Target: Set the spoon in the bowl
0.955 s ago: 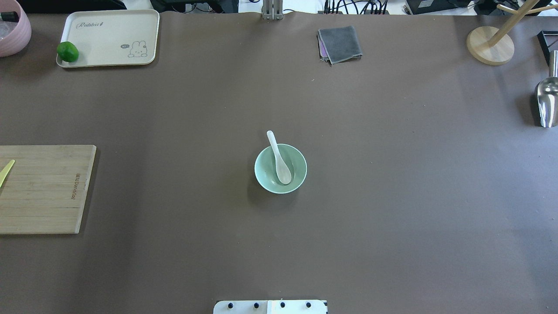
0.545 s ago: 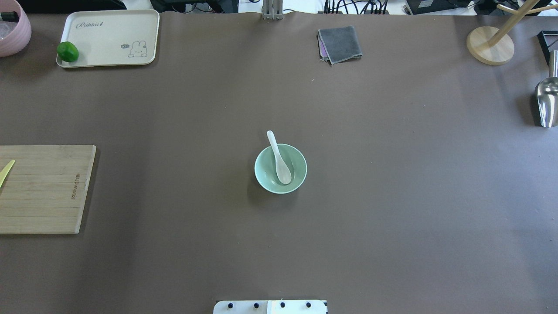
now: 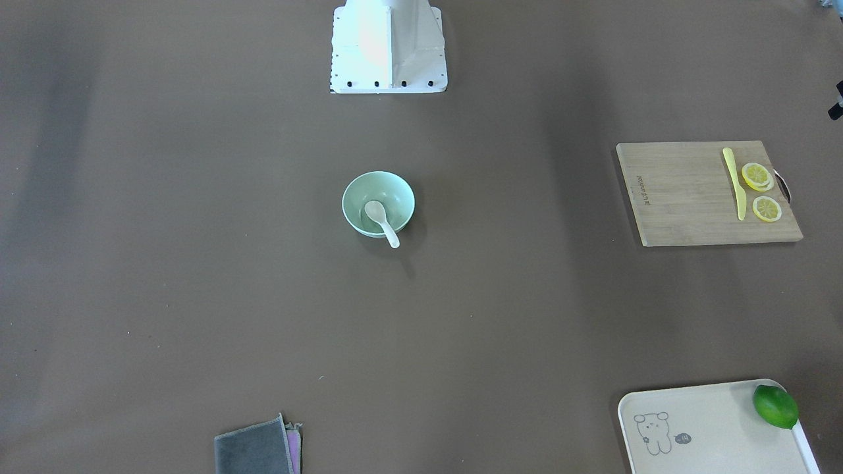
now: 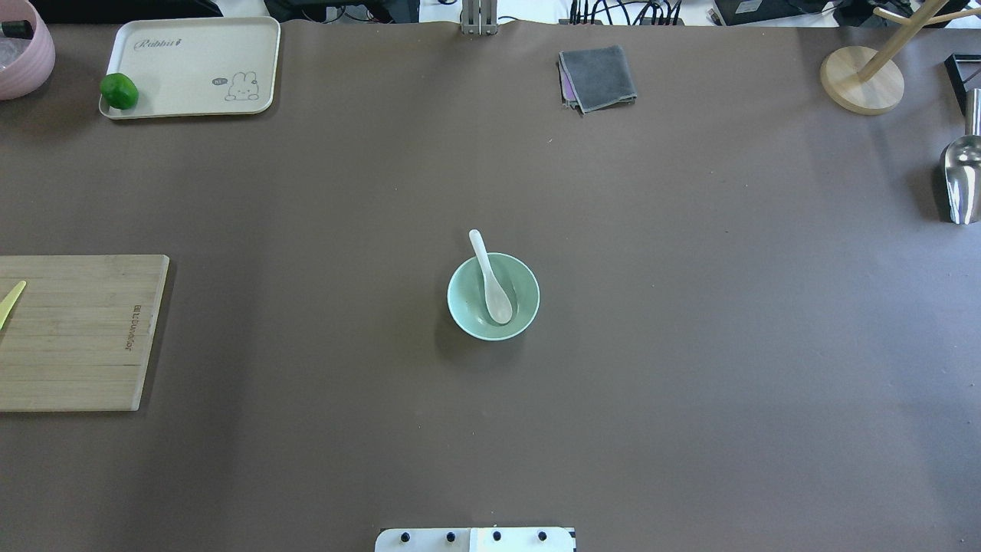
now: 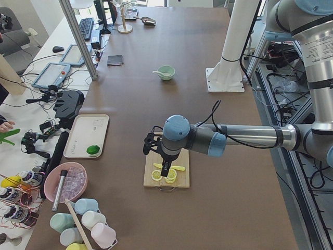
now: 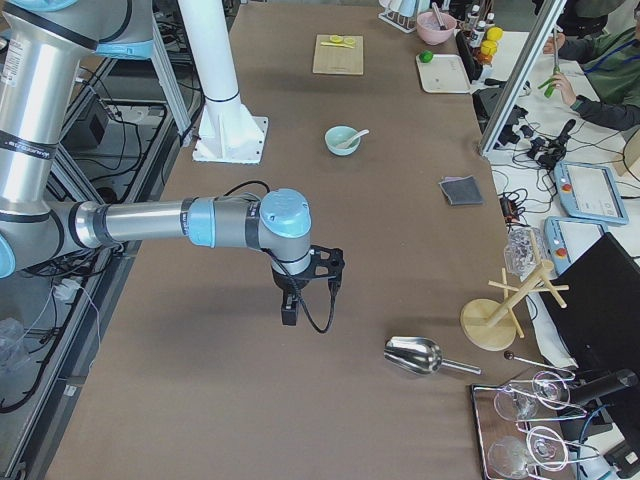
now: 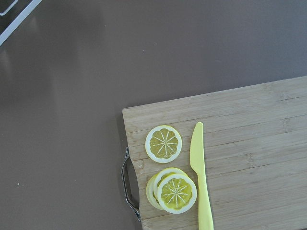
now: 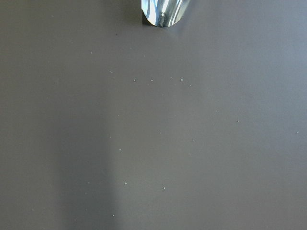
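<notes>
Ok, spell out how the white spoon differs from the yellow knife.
Colour: the spoon is glossy white, the knife pale yellow.
Shape: the spoon has an oval scoop and a thick handle; the knife is slim and flat.
Pose: the spoon leans in the bowl with its handle over the rim; the knife lies flat on the cutting board beside lemon slices.
Shared: neither is held.

The spoon (image 4: 488, 277) rests in the bowl (image 4: 464, 307) at the centre of the table (image 4: 690, 345), scoop inside and handle projecting over the far rim; a wooden cutting board (image 4: 77, 337) lies at the left edge.
</notes>
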Robot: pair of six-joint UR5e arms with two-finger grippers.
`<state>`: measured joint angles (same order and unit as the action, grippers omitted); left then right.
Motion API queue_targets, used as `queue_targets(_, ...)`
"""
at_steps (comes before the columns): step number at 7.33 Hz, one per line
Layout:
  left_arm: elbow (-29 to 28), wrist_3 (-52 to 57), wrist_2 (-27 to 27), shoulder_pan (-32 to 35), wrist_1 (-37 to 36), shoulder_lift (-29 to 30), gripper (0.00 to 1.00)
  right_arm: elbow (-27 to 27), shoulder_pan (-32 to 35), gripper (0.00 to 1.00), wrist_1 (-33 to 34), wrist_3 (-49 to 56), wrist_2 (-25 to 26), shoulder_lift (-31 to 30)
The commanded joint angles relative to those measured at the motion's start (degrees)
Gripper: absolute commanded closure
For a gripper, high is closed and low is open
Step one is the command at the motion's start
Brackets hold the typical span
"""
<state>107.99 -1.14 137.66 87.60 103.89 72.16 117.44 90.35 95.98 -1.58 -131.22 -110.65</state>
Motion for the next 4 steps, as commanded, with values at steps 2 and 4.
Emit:
queue_targets(2,-0.06,0.0,0.42,0.02,0.08,0.0,0.02,-0.02,0.0,0.0,-0.09,0.0,-1.22,0.0)
queue_targets(4,0.29,0.0,0.51,0.02,0.08,-0.35,0.02,-0.02,0.0,0.0,-0.09,0.08,-1.23,-0.18)
